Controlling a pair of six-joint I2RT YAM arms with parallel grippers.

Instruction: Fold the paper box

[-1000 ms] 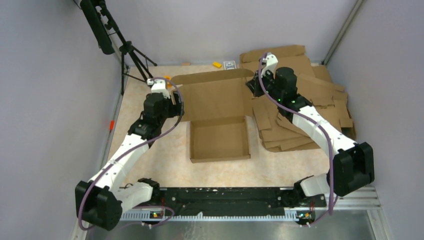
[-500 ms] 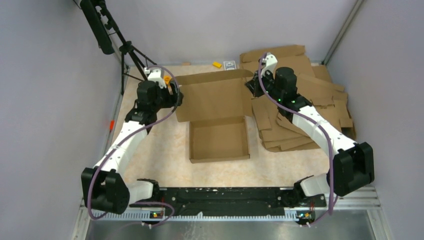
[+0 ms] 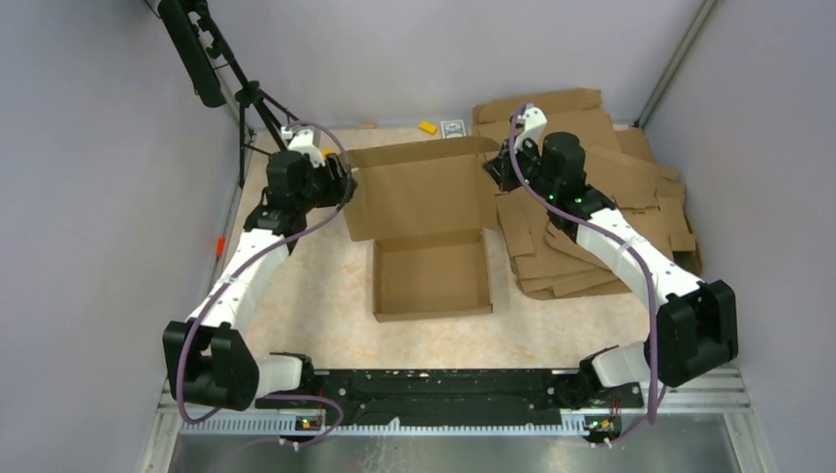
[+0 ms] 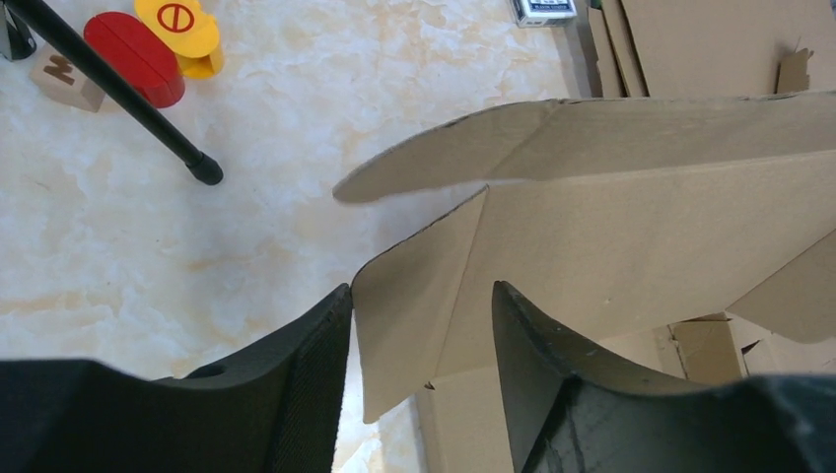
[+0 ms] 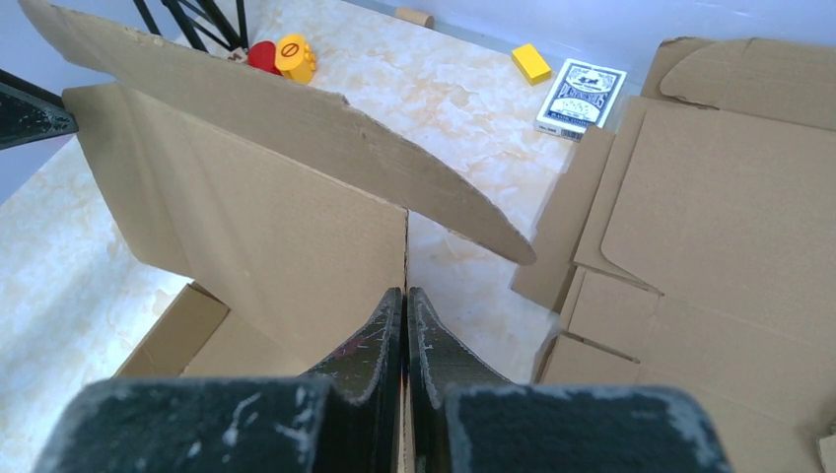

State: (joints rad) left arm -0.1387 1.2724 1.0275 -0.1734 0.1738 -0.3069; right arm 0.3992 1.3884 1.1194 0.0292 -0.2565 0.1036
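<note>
The paper box [image 3: 426,229] is a brown cardboard tray in mid-table with its tall lid panel standing upright behind it. My right gripper [image 3: 500,166] is shut on the lid's right side flap; in the right wrist view its jaws [image 5: 405,296] pinch the flap's edge [image 5: 296,227]. My left gripper [image 3: 342,187] is open at the lid's left edge. In the left wrist view the left side flap [image 4: 419,305] lies between the two black fingers [image 4: 315,365], its edge against the left finger.
A pile of flat cardboard blanks [image 3: 611,197] lies at the right, under the right arm. A black tripod [image 3: 251,99] stands at the back left. Red and yellow toys [image 4: 158,39], a card deck [image 5: 582,97] and a yellow block [image 5: 531,62] lie near the back wall.
The left arm has moved back, bringing its gripper from over the lid's left edge to the outer side of the left flap. The right arm has not moved.
</note>
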